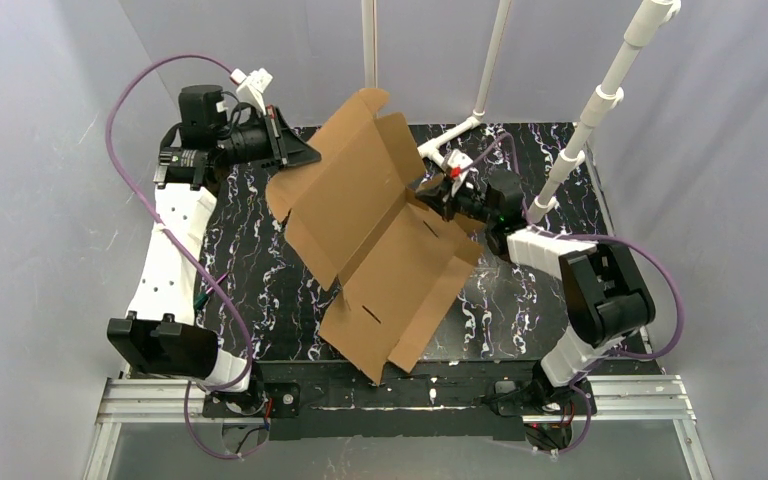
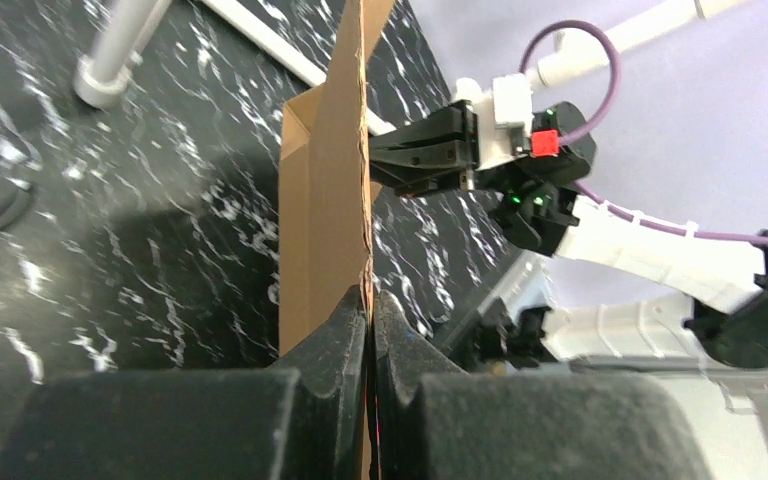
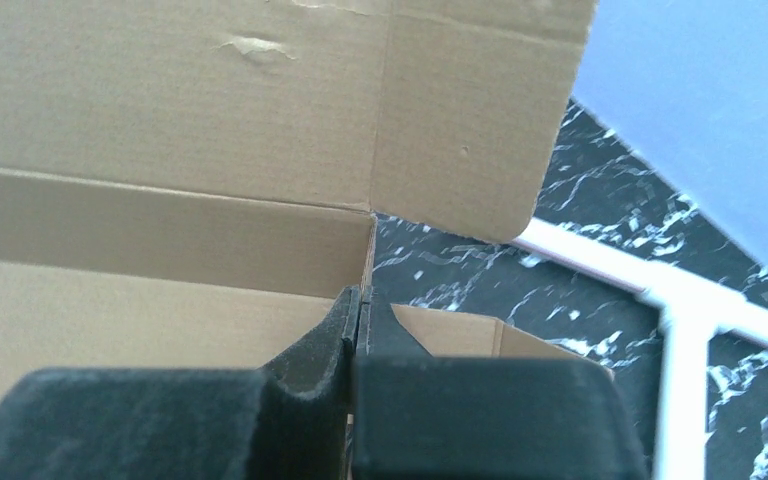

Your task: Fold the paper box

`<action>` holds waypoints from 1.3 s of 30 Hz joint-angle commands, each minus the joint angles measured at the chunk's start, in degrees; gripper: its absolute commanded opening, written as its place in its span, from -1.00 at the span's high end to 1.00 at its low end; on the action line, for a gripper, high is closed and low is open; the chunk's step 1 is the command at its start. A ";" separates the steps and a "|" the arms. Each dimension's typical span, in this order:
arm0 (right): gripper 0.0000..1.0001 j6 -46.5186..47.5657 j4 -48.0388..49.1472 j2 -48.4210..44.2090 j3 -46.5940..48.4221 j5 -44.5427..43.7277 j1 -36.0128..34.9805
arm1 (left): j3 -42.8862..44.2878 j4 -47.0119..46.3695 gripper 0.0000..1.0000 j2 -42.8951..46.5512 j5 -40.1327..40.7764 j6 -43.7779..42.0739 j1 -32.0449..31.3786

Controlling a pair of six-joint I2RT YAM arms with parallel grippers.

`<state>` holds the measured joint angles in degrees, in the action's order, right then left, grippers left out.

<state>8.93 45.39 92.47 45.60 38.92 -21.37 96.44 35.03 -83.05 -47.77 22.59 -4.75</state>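
Note:
The paper box (image 1: pixel 380 235) is a brown cardboard sheet with flaps, mostly unfolded and held tilted over the middle of the black marbled table (image 1: pixel 520 300). My left gripper (image 1: pixel 308 156) is shut on a flap at its far left. In the left wrist view, the left gripper (image 2: pixel 371 300) pinches the box's (image 2: pixel 325 200) thin edge, with the right gripper (image 2: pixel 380 160) on the far side. My right gripper (image 1: pixel 428 190) is shut on the box's right edge. In the right wrist view, it (image 3: pixel 360 297) clamps a side wall beside a corner crease of the box (image 3: pixel 160 90).
White pipes (image 1: pixel 600 100) stand at the back right of the table, with a pipe foot (image 1: pixel 450 135) just behind the box. One pipe (image 3: pixel 680 310) lies close to the right gripper. The table's near edge meets a metal rail (image 1: pixel 390 400).

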 commanded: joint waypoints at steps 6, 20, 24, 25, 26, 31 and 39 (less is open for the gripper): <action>0.97 -8.33 7.13 6.96 13.91 -3.75 -2.28 | 9.83 -2.08 1.00 -2.10 7.13 -4.90 1.41; 0.97 -1.05 11.70 -4.57 -5.52 -3.77 -1.19 | 8.24 -3.83 1.00 -0.89 4.57 -3.74 -4.77; 0.97 -2.46 12.71 -7.14 -8.76 -3.91 0.20 | 8.31 -5.05 1.00 0.62 4.32 -1.16 -5.84; 0.97 -2.69 12.90 -7.54 -9.31 -4.05 0.33 | 8.80 -5.13 1.00 0.81 4.76 -1.07 -5.88; 0.97 -3.02 13.01 -7.85 -9.64 -4.21 0.37 | 9.47 -5.14 1.00 0.90 5.32 -1.31 -5.87; 0.97 -5.99 15.89 -8.12 -8.84 -6.06 0.36 | 14.19 -4.79 1.00 -0.38 7.65 -2.50 -5.92; 0.97 -12.00 18.38 -1.82 1.58 -9.27 -0.29 | 22.26 -4.60 1.00 -2.22 11.56 -5.91 -6.06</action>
<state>1.30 60.80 87.22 41.91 28.75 -20.43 113.49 38.35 -86.02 -41.21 20.05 -11.22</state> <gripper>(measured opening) 0.032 0.013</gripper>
